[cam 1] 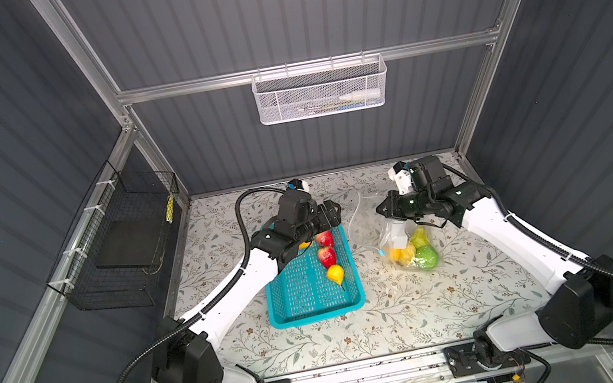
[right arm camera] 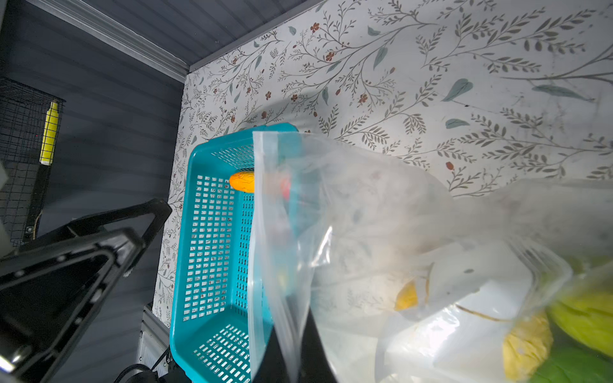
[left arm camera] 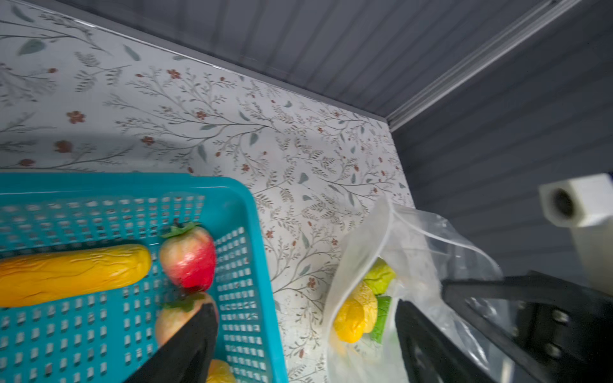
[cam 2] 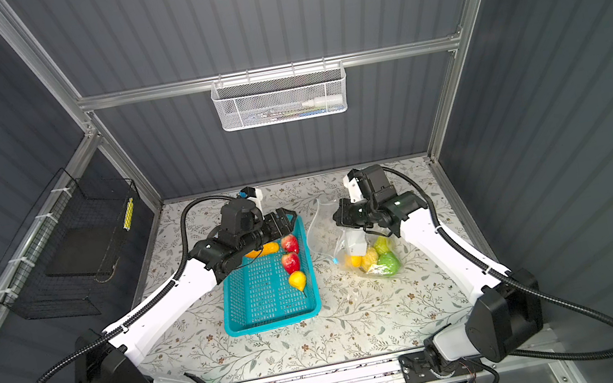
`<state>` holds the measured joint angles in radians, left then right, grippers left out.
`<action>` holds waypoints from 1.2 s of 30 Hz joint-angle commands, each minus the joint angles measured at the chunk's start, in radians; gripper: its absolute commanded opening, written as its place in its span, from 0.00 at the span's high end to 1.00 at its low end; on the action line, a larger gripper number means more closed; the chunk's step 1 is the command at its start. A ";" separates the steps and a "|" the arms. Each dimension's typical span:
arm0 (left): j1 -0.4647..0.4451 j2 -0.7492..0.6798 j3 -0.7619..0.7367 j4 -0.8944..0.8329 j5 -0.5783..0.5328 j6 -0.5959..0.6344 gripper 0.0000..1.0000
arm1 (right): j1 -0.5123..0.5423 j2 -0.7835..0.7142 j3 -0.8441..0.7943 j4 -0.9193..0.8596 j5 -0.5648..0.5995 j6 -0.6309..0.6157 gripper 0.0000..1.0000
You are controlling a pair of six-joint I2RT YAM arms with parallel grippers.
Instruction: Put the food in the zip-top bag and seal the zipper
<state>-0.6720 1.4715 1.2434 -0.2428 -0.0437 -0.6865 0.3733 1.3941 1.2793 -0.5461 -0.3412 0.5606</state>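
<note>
Floral desk (cam 1: 402, 320): basket (cam 1: 317, 317) holds four fruits (cam 1: 327, 255), bag (cam 1: 359, 217) four; left pincer (cam 1: 334, 215) apart by basket, right pincer (cam 1: 386, 211) clamped on bag.

A teal basket (cam 1: 306, 298) sits beneath my left fingers (left arm camera: 189, 345) on the floral worktop (cam 1: 421, 308); a white mesh basket (cam 1: 281, 100) hangs well beyond them.

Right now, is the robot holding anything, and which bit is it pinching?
The right gripper pinches the zip-top bag by its mouth edge, holding it up and open. The left gripper is open and holds nothing.
</note>
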 commanded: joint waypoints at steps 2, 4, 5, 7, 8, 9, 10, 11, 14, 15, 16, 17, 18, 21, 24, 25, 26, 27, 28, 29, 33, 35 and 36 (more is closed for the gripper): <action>-0.006 -0.038 -0.051 -0.134 -0.091 -0.003 0.14 | 0.003 -0.019 0.006 0.008 -0.005 0.001 1.00; -0.006 -0.046 -0.083 -0.174 -0.111 0.003 0.14 | 0.003 -0.019 0.009 0.007 -0.006 -0.002 1.00; -0.006 -0.050 -0.103 -0.194 -0.119 0.003 0.14 | 0.003 -0.017 0.009 0.008 -0.005 -0.002 1.00; -0.006 -0.056 -0.137 -0.222 -0.121 0.004 0.14 | 0.003 -0.017 0.010 0.007 -0.005 0.000 1.00; -0.006 -0.057 -0.153 -0.230 -0.113 0.009 0.14 | 0.003 -0.015 0.009 0.007 -0.005 0.002 1.00; -0.006 -0.058 -0.166 -0.239 -0.096 0.015 0.14 | 0.002 -0.016 0.009 0.008 -0.005 0.002 1.00; -0.006 -0.056 -0.178 -0.243 -0.084 0.018 0.15 | 0.003 -0.014 0.009 0.008 -0.005 0.003 1.00; -0.006 -0.053 -0.191 -0.246 -0.070 0.020 0.15 | 0.003 -0.013 0.010 0.010 -0.005 0.004 1.00; -0.009 -0.039 -0.221 -0.242 -0.035 0.024 0.16 | 0.003 -0.010 0.009 0.014 -0.006 0.008 1.00; -0.012 -0.031 -0.230 -0.238 -0.024 0.025 0.16 | 0.003 -0.009 0.009 0.013 -0.005 0.009 1.00; -0.016 -0.022 -0.236 -0.231 -0.015 0.024 0.16 | 0.003 -0.007 0.011 0.014 -0.008 0.010 1.00; -0.021 -0.012 -0.238 -0.224 -0.008 0.023 0.16 | 0.002 -0.007 0.013 0.013 -0.007 0.008 1.00; -0.028 0.002 -0.237 -0.218 -0.001 0.022 0.16 | 0.003 -0.007 0.014 0.012 -0.007 0.007 1.00; -0.058 0.045 -0.224 -0.208 0.004 0.026 0.16 | 0.003 -0.007 0.017 0.007 -0.005 0.004 1.00; -0.089 0.088 -0.203 -0.204 0.004 0.035 0.16 | 0.003 -0.012 0.017 0.003 -0.005 0.001 1.00; -0.095 0.099 -0.198 -0.203 0.003 0.037 0.16 | 0.003 -0.012 0.014 0.002 -0.005 0.002 1.00; -0.102 0.112 -0.192 -0.204 -0.001 0.039 0.16 | 0.003 -0.013 0.013 0.002 -0.005 0.002 1.00; -0.105 0.123 -0.187 -0.205 -0.004 0.039 0.16 | 0.003 -0.015 0.012 0.001 -0.005 0.003 1.00; -0.107 0.131 -0.185 -0.207 -0.008 0.038 0.16 | 0.003 -0.016 0.010 0.001 -0.005 0.003 1.00; -0.109 0.140 -0.182 -0.206 -0.014 0.037 0.16 | 0.003 -0.018 0.008 0.003 -0.005 0.003 1.00; -0.110 0.172 -0.171 -0.202 -0.038 0.038 0.16 | 0.003 -0.021 0.006 0.001 -0.005 0.004 1.00; -0.110 0.184 -0.164 -0.202 -0.053 0.043 0.16 | 0.003 -0.024 0.005 0.000 -0.005 0.002 1.00; -0.110 0.189 -0.161 -0.200 -0.060 0.046 0.16 | 0.003 -0.024 0.005 0.000 -0.005 0.000 1.00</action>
<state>-0.7822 1.6409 1.0496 -0.4477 -0.0711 -0.6640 0.3733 1.3941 1.2793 -0.5465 -0.3412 0.5644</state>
